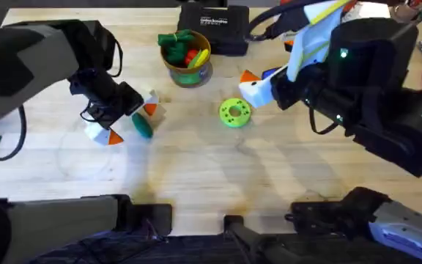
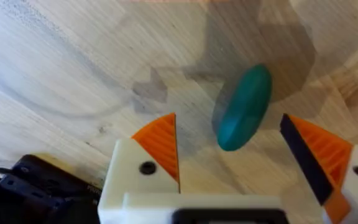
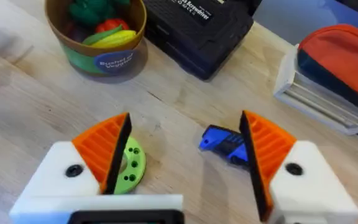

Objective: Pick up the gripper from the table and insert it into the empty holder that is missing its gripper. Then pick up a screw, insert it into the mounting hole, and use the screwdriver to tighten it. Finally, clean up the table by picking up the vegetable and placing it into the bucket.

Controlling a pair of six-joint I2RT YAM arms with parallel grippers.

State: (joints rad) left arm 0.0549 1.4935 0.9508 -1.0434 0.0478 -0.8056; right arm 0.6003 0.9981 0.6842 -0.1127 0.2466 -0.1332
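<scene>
Green disc with holes point(image 3: 129, 165) sits right by my right hand point(image 3: 182, 165), black case point(image 3: 197, 28) beyond. That hand is wide, and the stubby blue screwdriver point(image 3: 225, 144) lies between its fingers. My left hand point(image 2: 235, 165) is wide too, over a teal vegetable point(image 2: 244, 107) on the surface point(image 2: 55, 68).

Overhead: bright, even light on the worktop point(image 1: 196, 169), no hard glare. Soft diffuse shadows spread under both arms, several faint overlapping ones near centre, so more than one light source. Both arms close under the camera render dark and blurred, especially lower corners. Far right edge is slightly blown out.

Left wrist: whole view soft; teal oval point(image 2: 244, 116) out of focus, wood grain smeared. Broad grey shadows fall across the wood behind it.

Right wrist: sharper mid-field; bucket point(image 3: 98, 37) label is only partly readable. Near orange pads point(image 3: 104, 149) blurred. Left edge smeared.
</scene>
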